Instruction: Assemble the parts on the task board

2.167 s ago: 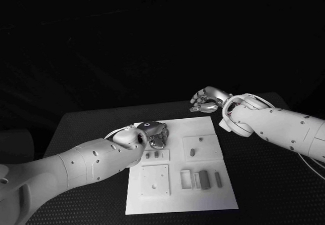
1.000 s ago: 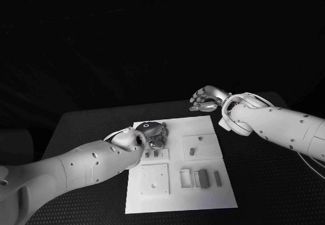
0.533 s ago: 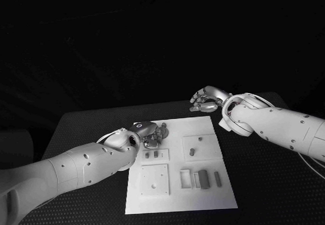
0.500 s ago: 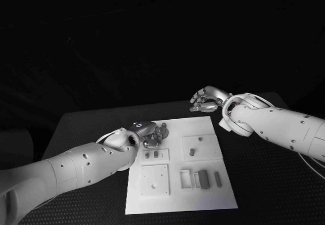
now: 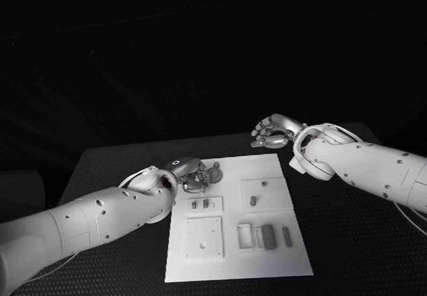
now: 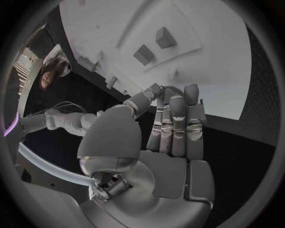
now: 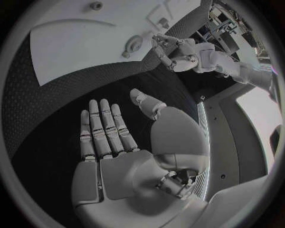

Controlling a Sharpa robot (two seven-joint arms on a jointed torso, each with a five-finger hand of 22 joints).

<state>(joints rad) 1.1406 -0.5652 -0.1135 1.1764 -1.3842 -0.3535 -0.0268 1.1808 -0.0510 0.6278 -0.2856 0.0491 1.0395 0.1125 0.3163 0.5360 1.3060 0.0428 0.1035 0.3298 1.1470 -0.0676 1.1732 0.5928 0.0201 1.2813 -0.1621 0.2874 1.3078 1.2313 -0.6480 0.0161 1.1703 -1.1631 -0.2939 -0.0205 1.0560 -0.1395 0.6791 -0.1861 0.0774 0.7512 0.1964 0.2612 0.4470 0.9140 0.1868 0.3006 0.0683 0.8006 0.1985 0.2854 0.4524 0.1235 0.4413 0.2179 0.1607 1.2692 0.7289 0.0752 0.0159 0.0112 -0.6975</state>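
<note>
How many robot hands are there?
2. The left hand is over the board's far left corner; the right hand hangs above the table past the board's far edge.

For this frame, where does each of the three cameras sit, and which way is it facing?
Head view: on the robot's head, looking down at the task board; both arms, left hand, right hand.
Left wrist view: behind the left hand, facing the board.
Right wrist view: behind the right hand, facing the board and the other hand.
All share the board.
</note>
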